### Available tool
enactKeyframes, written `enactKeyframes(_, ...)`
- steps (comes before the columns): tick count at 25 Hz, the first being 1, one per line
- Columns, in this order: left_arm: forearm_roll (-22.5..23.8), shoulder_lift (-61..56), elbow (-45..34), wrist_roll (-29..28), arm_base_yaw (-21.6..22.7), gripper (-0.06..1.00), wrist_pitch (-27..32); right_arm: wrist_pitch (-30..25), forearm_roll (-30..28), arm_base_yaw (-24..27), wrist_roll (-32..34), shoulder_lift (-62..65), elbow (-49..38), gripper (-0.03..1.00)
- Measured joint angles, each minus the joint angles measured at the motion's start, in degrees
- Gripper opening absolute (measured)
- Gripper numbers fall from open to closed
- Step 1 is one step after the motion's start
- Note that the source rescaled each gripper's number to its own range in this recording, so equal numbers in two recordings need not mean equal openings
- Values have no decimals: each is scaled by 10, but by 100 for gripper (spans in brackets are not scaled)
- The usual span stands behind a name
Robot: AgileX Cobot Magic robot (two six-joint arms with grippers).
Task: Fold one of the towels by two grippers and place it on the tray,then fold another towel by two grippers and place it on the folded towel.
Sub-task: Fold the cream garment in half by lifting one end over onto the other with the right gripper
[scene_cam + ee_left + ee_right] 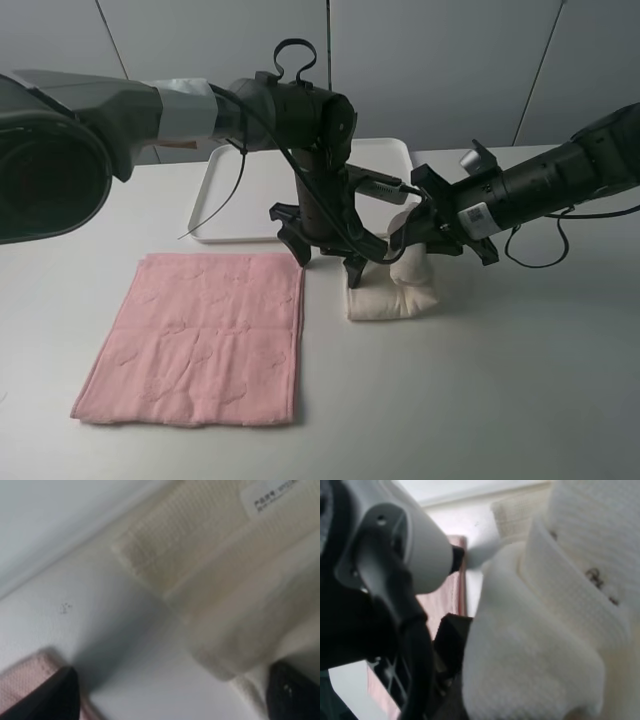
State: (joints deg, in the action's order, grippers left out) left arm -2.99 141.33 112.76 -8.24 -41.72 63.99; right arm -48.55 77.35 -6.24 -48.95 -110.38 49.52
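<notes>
Probably a lab: white table (500,400), plain grey panelled wall (430,60).

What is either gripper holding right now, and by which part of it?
The right gripper is shut on the cream towel, pinching its lifted right part. The left gripper stands open beside that towel, holding nothing.

Bright, even, diffuse light in high view; only soft shadows on the table (500,400). Both wrist views close-up and blurred; cream towel (535,645) near-blown white in right wrist view, left dimmer.
</notes>
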Motion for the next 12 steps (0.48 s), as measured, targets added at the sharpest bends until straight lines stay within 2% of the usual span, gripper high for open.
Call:
enactKeyframes(8, -21, 0, 12, 7, 12, 97, 14, -1, 15, 0, -5, 0, 0, 9)
enactKeyframes(12, -57, -12, 35, 24, 26, 97, 20, -3, 24, 0, -5, 0, 0, 9)
